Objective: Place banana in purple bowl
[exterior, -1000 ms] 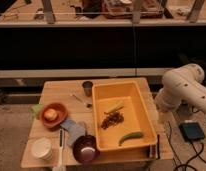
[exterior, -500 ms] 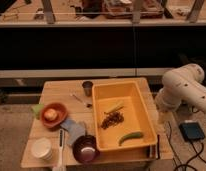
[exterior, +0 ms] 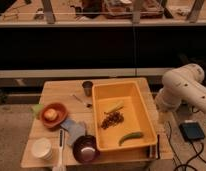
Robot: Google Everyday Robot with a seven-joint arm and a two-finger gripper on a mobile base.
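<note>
Against the earlier frames we find nothing shifted: every object sits where it did, and the arm is in the same pose. Well left of the tray [exterior: 130,100] stands an orange bowl [exterior: 52,114]. The purple bowl [exterior: 86,148] rests just off the tray's front-left corner, apart from the banana. A cup [exterior: 87,88] stands by the tray's back-left corner. Inside the tray, the banana [exterior: 114,107] lies near the middle, a dark cluster [exterior: 112,120] is just in front of it, and a green vegetable [exterior: 130,137] lies towards the front wall. Right of the tray the white arm [exterior: 183,87] is folded beside the table. We cannot see the gripper, so we cannot tell its state.
</note>
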